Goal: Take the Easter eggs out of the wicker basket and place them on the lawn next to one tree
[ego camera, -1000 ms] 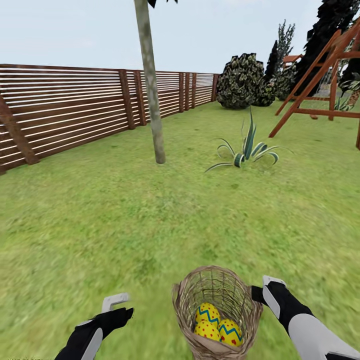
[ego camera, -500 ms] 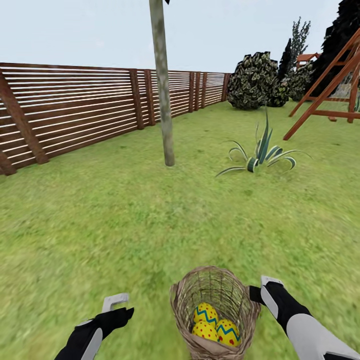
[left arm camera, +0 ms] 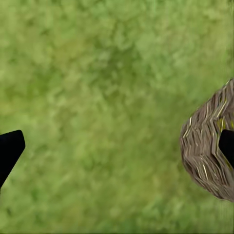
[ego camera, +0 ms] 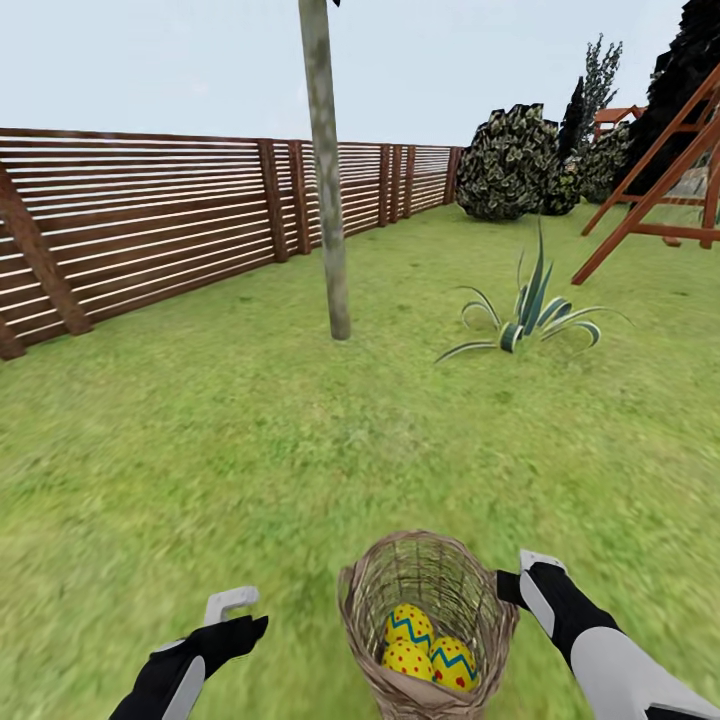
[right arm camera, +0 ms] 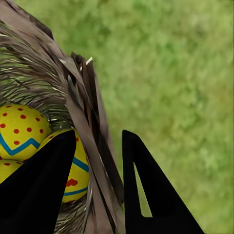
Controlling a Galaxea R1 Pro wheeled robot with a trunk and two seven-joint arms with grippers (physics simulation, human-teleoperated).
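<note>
Right pincer is pinching the wicker basket rim (three eggs inside); left pincer is hanging spread. Keeping basket level toward the tree seems wise.

Spiky striped plant with long green-white leaves stands right of centre, mid-distance. Behind it, round dark-leaved bushes at the far end. Red-brown wooden A-frame structure at the right edge, slanted legs and a crossbar. Tall black-foliaged tree behind that frame, top right. Thin spindly tree further back. Pale grey-blue sky above.
</note>
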